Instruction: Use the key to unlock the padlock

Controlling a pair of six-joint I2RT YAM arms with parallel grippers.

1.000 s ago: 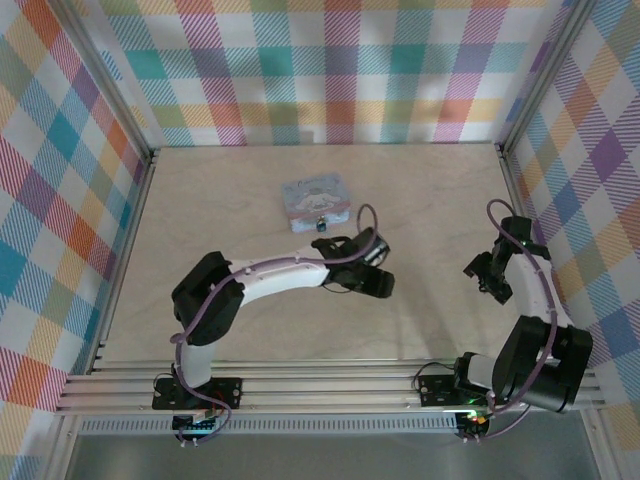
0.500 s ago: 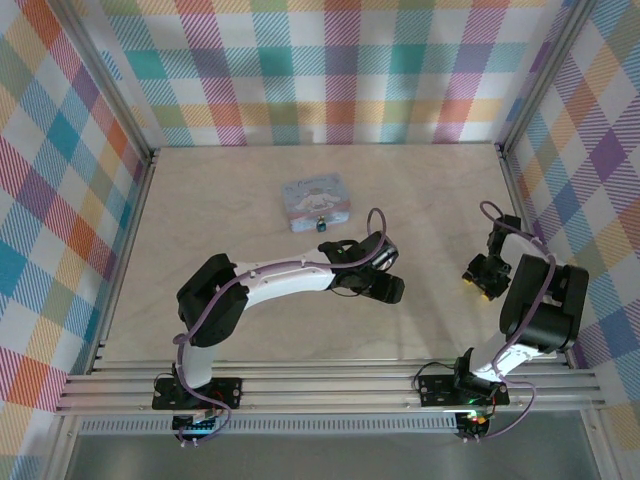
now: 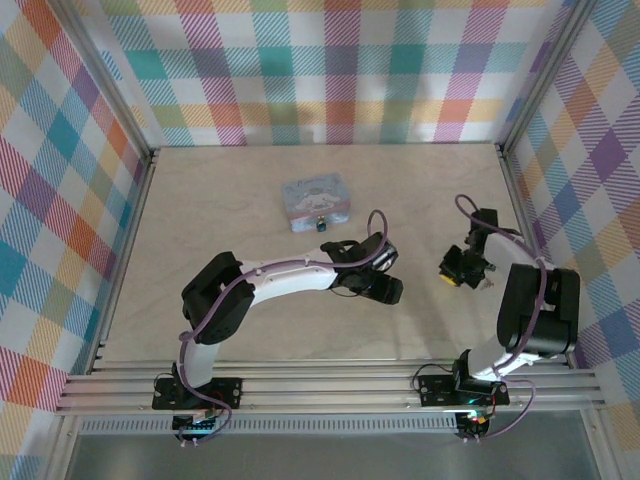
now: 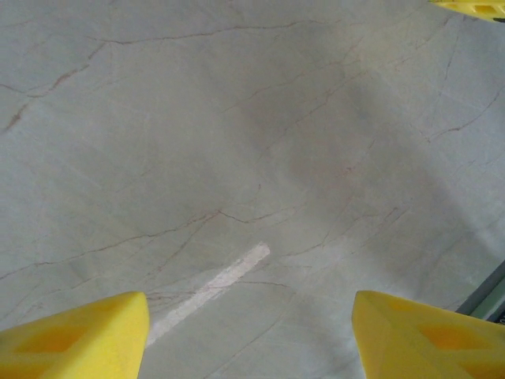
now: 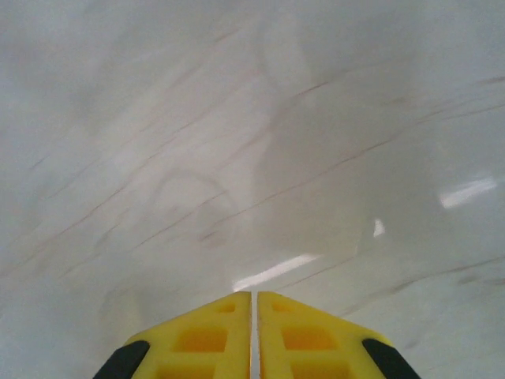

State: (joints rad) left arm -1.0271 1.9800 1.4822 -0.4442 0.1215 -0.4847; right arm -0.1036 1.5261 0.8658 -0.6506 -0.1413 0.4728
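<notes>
Top external view: the padlock is too small to tell how its shackle stands or whether anything sits in its keyway. Contact between it and the tin cannot be determined. The tin's lid print cannot be resolved.

Left wrist view: both fingers of the left gripper are cut off by the bottom edge. A yellow part is clipped by the top right corner.

Right wrist view: the table is blurred. The fingers of the right gripper are cut off at the bottom edge.
</notes>
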